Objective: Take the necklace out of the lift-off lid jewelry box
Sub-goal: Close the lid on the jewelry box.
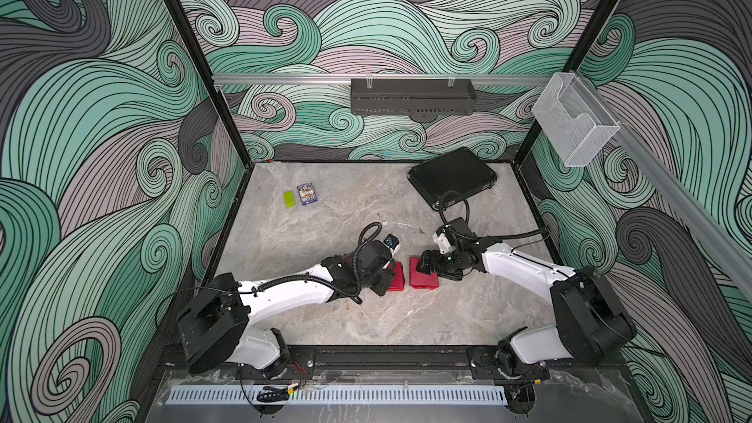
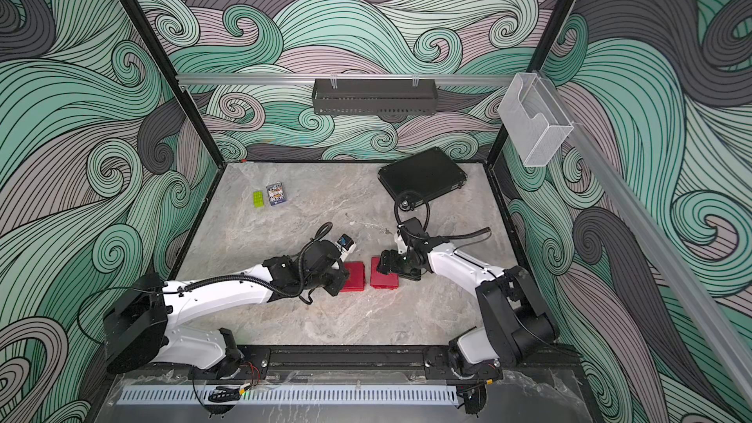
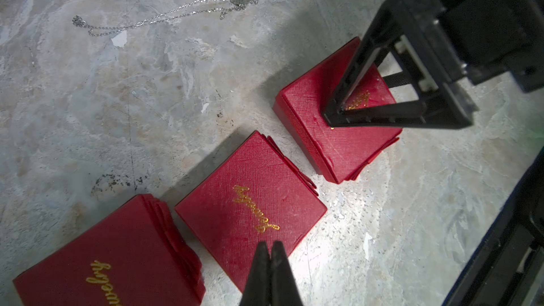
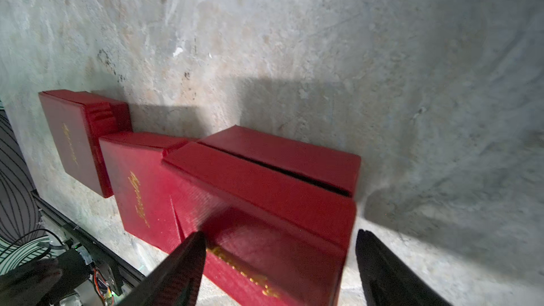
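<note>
Three red boxes [image 3: 250, 201] have a paper-like covering with a fine cross-hatched grain and a low sheen; their lettering is glittering gold foil. The necklace [image 3: 164, 14] is a thin chain of bright metal. The tabletop [image 3: 147, 98] is stone-look, matt, mottled and scuffed. The fingers [image 4: 182, 269] of the right gripper [image 4: 279, 233] are ribbed black plastic. The case [image 1: 451, 179] is matt black; the holder [image 1: 573, 124] is white-silver metal mesh; the rail [image 1: 285, 78] is brushed silver metal.
</note>
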Controlling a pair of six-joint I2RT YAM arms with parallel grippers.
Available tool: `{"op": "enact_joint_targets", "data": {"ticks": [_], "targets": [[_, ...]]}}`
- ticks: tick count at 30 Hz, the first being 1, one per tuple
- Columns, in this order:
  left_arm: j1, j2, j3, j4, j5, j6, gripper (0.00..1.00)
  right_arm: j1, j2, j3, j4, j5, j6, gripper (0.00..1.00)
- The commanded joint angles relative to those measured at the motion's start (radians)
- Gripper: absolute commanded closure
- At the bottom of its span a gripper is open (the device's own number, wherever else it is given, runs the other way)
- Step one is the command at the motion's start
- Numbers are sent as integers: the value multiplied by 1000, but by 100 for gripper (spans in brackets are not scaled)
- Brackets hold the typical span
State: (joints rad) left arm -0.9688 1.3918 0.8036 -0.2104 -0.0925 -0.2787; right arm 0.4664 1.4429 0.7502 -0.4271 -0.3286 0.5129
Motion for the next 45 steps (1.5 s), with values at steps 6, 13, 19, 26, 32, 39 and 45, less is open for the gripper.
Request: {"op": "enact_joint_targets", "data": {"ticks": [6,13,19,26,32,39,45], "targets": [[8,1,38,-15,7,-6,100,-5,-31,48,-58,85,-40,19],[8,0,37,-15,4,-4,100,-6,33,82,-39,84,-48,31],[8,4,41,-16,0,0,100,-12,77,89,-15,78,-52,43],[7,9,40,-17,-7,0,100,-24,134,103,-2,46,-72,53],[8,8,42,-24,-13,2,100,-25,143,130,-52,51,-104,47],[8,7,48,-23,-22,-2,100,-17,49,169,-187,165,-135,17],[8,10,51,-24,-35,-7,100,105,-10,225,-287,338,-98,8]]}}
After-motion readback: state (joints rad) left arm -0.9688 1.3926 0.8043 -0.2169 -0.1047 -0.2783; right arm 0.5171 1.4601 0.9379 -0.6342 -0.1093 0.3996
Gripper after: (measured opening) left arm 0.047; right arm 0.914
